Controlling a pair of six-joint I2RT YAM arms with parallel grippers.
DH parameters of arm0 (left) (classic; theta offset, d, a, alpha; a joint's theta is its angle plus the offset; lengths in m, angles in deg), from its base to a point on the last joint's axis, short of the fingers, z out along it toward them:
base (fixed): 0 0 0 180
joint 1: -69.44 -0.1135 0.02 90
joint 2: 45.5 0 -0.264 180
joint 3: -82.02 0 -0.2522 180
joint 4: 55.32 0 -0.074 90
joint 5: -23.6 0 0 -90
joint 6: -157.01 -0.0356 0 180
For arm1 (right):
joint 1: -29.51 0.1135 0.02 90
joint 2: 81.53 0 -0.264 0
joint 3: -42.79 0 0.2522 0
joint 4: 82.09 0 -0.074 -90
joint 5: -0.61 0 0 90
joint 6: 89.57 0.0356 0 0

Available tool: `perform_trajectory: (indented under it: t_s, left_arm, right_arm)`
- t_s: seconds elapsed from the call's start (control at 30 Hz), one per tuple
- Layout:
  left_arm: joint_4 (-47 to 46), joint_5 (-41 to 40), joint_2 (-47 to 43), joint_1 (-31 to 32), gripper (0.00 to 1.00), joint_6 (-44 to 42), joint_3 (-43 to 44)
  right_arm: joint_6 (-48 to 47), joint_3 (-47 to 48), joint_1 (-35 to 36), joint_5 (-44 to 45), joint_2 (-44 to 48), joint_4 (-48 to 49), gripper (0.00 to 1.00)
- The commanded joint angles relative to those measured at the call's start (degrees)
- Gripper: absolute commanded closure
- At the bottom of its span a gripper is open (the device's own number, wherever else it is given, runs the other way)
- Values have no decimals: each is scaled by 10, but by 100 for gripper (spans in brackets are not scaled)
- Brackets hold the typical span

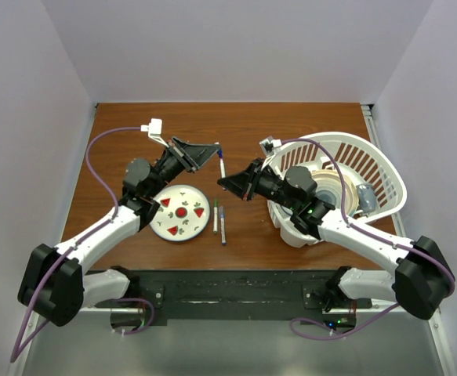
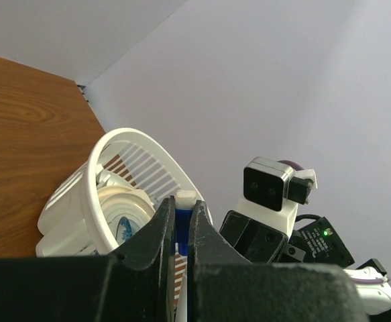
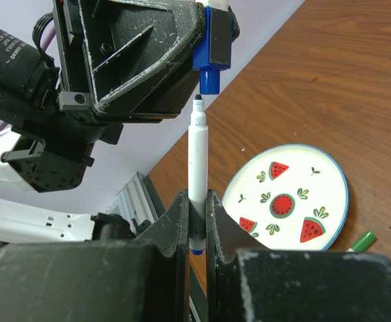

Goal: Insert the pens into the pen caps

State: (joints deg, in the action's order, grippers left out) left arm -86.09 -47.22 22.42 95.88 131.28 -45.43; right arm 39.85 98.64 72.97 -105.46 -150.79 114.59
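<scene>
My left gripper (image 1: 215,150) is shut on a blue pen cap (image 2: 179,225), held above the table with its open end toward the right arm. My right gripper (image 3: 196,201) is shut on a white pen (image 3: 196,161), gripping near its blue rear end. The pen's dark tip sits just below the blue cap's (image 3: 214,50) opening, nearly in line with it and apart from it. In the top view the white pen (image 1: 222,167) spans the gap between the left gripper and my right gripper (image 1: 226,182). Two other pens (image 1: 215,216) (image 1: 222,225) lie side by side on the table.
A round white plate (image 1: 179,211) with watermelon marks lies just left of the two lying pens. A white slatted basket (image 1: 369,168) holding dishes and other items stands at the right, behind the right arm. A green pen end (image 3: 361,240) shows beside the plate (image 3: 286,201).
</scene>
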Motion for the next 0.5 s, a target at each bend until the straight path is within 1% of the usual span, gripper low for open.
perform_trajectory:
  t_s: [0.0, 0.47]
  left_arm:
    - [-13, -9, -16, 3, 100, -14, 21]
    - [20, -12, -24, 3, 100, -31, 40]
  right_arm:
    - [-9, 7, 2, 1, 3, 15, 100]
    - [-6, 5, 2, 2, 4, 18, 100]
